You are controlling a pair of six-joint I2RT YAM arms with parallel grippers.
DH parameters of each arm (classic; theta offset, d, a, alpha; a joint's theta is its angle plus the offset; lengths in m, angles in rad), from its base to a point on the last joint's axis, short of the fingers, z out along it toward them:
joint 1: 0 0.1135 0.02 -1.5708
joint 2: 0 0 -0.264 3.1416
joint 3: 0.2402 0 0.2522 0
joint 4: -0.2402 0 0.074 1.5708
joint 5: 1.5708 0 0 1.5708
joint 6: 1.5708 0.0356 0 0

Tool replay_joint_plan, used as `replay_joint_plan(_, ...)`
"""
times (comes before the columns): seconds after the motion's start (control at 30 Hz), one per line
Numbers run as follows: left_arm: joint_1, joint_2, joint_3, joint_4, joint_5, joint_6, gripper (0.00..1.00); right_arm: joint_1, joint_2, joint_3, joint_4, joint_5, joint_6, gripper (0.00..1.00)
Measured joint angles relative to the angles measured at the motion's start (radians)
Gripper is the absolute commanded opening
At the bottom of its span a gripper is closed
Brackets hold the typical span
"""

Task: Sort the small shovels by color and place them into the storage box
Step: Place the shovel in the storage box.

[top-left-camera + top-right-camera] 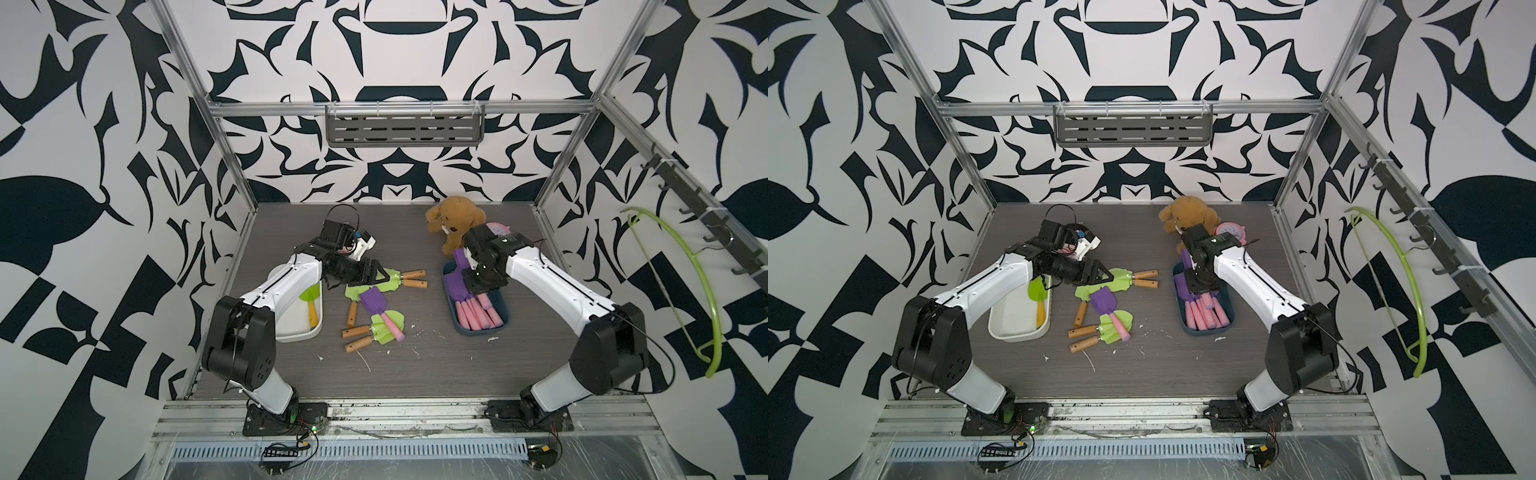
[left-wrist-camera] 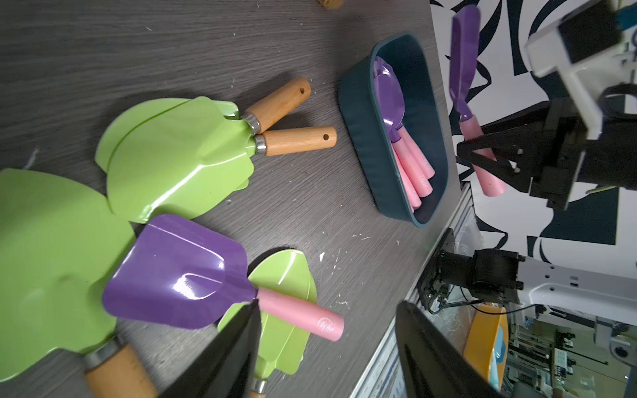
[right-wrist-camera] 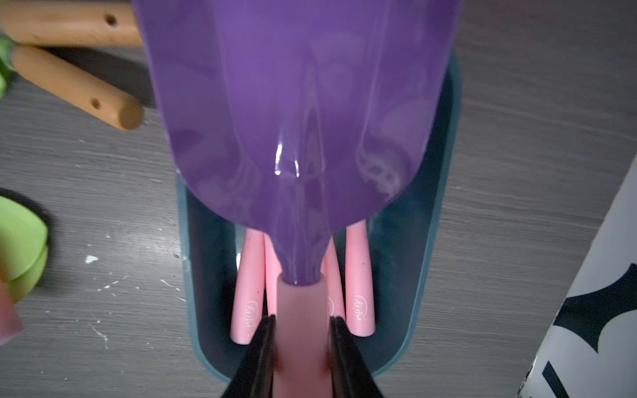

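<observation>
Several light green small shovels with wooden handles (image 1: 395,279) (image 2: 179,162) lie heaped mid-table. One purple shovel with a pink handle (image 1: 369,301) (image 2: 179,272) rests on top of them. My left gripper (image 1: 377,272) (image 2: 327,305) hangs open just over this heap, holding nothing. The dark blue storage box (image 1: 506,316) (image 2: 358,138) holds several purple shovels. Over it, my right gripper (image 3: 303,318) (image 2: 481,156) is shut on the pink handle of another purple shovel (image 3: 303,120) (image 1: 459,257), blade pointing away. A white box (image 1: 299,332) holds a green shovel with a yellow handle (image 1: 308,296).
A brown teddy bear (image 1: 455,220) sits at the back beside the right arm, with a pink object (image 1: 1231,230) behind it. White scraps (image 1: 365,361) dot the table front. A green hanger (image 1: 702,291) hangs on the right wall.
</observation>
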Motion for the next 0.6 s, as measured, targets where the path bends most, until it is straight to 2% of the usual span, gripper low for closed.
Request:
replay_joint_plan(0.3, 0.008, -0.044, -0.052, -0.009, -0.025, 0.032, 0.70, 0.000, 0.114, -0.040, 0.032, -0.039, 0.016, 0.13)
replay_joint_plan(0.6, 0.024, -0.051, -0.063, -0.008, -0.028, 0.032, 0.70, 0.000, 0.136, -0.080, 0.074, -0.047, 0.043, 0.33)
